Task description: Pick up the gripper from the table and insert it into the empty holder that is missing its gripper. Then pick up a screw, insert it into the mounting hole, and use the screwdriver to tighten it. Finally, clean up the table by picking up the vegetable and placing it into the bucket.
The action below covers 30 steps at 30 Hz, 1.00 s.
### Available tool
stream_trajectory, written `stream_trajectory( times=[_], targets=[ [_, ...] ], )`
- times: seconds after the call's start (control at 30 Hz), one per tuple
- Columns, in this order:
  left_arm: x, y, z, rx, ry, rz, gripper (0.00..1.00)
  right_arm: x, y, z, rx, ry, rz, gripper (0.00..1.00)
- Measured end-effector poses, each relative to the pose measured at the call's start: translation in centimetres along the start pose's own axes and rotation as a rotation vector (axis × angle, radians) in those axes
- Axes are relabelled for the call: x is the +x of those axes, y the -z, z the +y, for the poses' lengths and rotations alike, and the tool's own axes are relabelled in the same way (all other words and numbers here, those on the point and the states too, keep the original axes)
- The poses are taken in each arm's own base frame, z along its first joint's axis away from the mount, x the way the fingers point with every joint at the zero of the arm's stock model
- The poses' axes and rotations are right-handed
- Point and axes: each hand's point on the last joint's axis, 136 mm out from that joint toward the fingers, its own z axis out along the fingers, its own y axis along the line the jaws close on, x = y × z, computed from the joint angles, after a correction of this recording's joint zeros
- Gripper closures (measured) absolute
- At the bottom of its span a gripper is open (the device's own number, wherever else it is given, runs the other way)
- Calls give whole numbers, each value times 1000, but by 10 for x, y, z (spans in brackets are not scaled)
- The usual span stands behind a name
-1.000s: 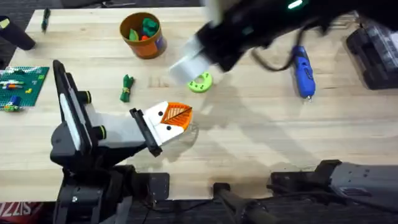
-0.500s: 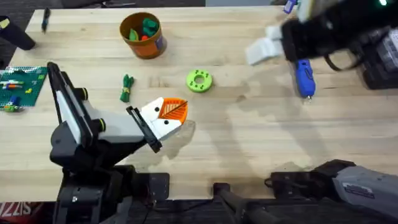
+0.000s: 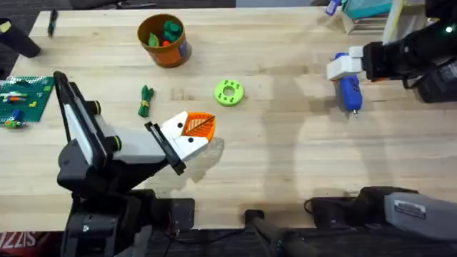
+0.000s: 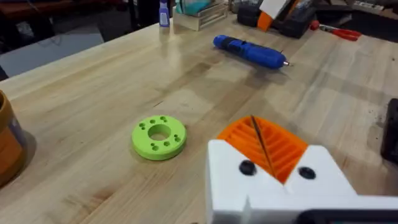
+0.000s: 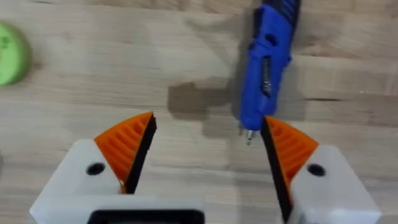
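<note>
Screwdriver point(image 3: 348, 91) is the target item; it lies flat at the upper right of the overhead frame. Going left to right in that frame: my left gripper point(image 3: 193, 135) sits left of centre, low over the table point(image 3: 285, 164), its orange pads pressed together with nothing visible between them. The vegetable point(image 3: 146, 100) lies above and left of it, with the bucket point(image 3: 163, 40) at the upper left. A green disc point(image 3: 228, 93) lies near centre. My right gripper point(image 5: 208, 146) hovers at the screwdriver with its orange pads point(image 5: 127, 146) spread wide and nothing held; the metal tip shows just beside one pad.
</note>
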Motion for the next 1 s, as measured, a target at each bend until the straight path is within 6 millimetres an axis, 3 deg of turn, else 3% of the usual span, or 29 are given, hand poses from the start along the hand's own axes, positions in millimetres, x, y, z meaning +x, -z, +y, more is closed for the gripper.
stream_trajectory(
  times=[0.07,0.1,0.17,0.2,0.43,0.63,1.0],
  targets=[
    [0,0,0,0,0,0,994,2,-9,-13,6,-9,41,8],
    [0,0,0,-1,0,0,994,-8,-22,-30,7,-11,86,8],
    [0,0,0,-1,0,0,994,-22,-30,-39,8,-6,99,8],
    [0,0,1,-3,0,0,994,-41,-40,-52,10,4,112,8],
    [0,0,1,-4,0,0,994,-69,-80,-72,13,63,128,7],
    [0,0,1,-4,0,0,994,-68,-111,-75,2,78,163,8],
    [0,0,2,-10,0,1,994,-53,-143,-78,-11,48,239,8]
  ],
)
